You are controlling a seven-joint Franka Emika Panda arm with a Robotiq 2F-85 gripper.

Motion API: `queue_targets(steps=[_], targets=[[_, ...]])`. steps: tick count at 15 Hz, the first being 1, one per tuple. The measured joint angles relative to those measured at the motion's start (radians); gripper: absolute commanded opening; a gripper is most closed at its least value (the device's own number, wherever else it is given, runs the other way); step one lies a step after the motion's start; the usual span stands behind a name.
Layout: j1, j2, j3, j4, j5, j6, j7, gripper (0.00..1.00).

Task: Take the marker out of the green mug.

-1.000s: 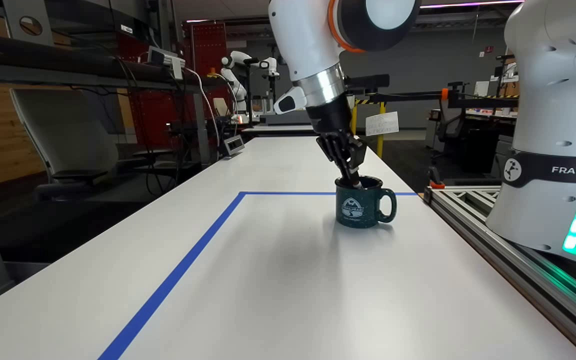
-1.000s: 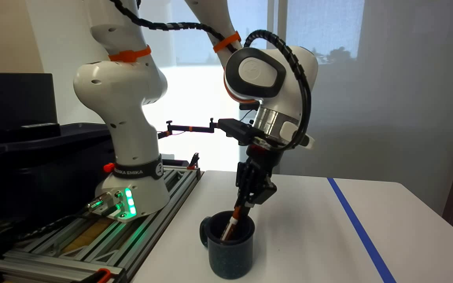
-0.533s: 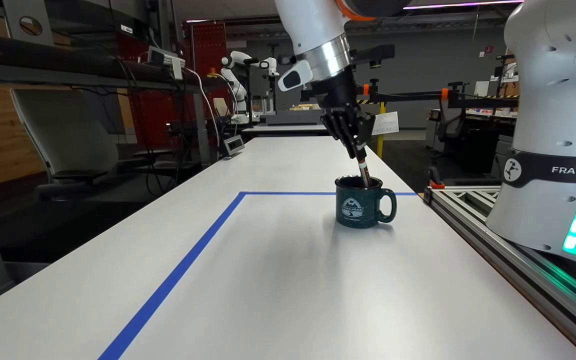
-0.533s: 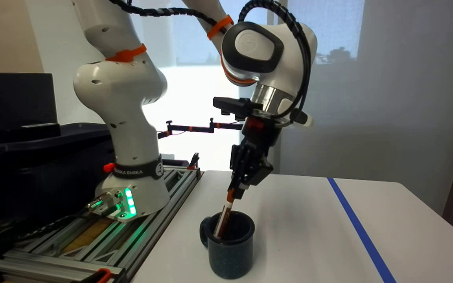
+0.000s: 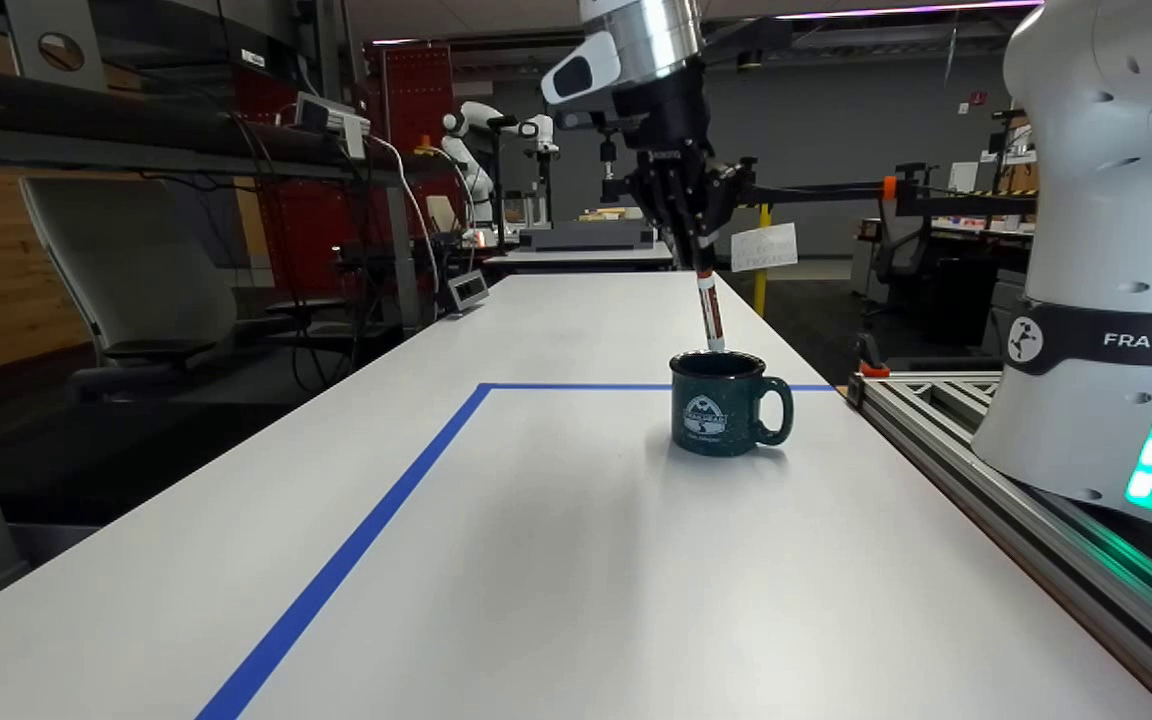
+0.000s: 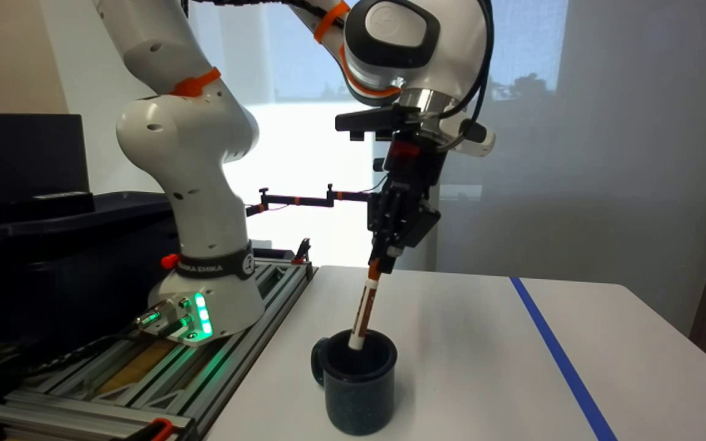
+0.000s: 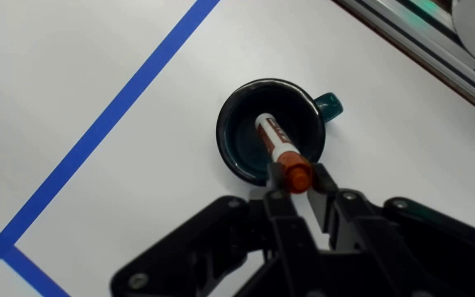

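Observation:
The green mug (image 5: pixel 736 425) stands upright on the white table, its pale emblem and side handle showing. It also shows in an exterior view (image 6: pixel 359 401) and in the wrist view (image 7: pixel 241 142). My gripper (image 7: pixel 297 177) is shut on the orange cap end of the marker (image 7: pixel 276 138), one finger on each side. The marker has a white and reddish-brown body and hangs slightly tilted below the fingertips in both exterior views (image 5: pixel 710 310) (image 6: pixel 365 309). Its white lower end is over the mug's opening, at about rim height. Whether it is fully clear of the rim is hard to tell.
Blue tape (image 5: pixel 376 540) marks lines on the table (image 5: pixel 556 560). The robot's base stands on a metal rail frame (image 6: pixel 255 343) along the table edge, on the mug's handle side. A black bar (image 6: pixel 298 200) runs behind the gripper.
My gripper has risen with the marker in it. The marker has come up from deep inside the mug until its lower end is near the rim. The mug has not moved.

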Motion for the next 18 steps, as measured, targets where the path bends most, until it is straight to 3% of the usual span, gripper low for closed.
queue_targets(steps=[4,9,14,18], targets=[[0.04,-0.032,0.034,0.033,-0.055,0.013,-0.01,0.05],[0.05,-0.012,0.055,0.035,-0.24,0.141,-0.021,0.05],[0.039,0.098,0.036,0.007,-0.449,0.288,-0.028,0.05],[0.032,0.211,0.01,0.006,-0.534,0.387,-0.067,0.05]])
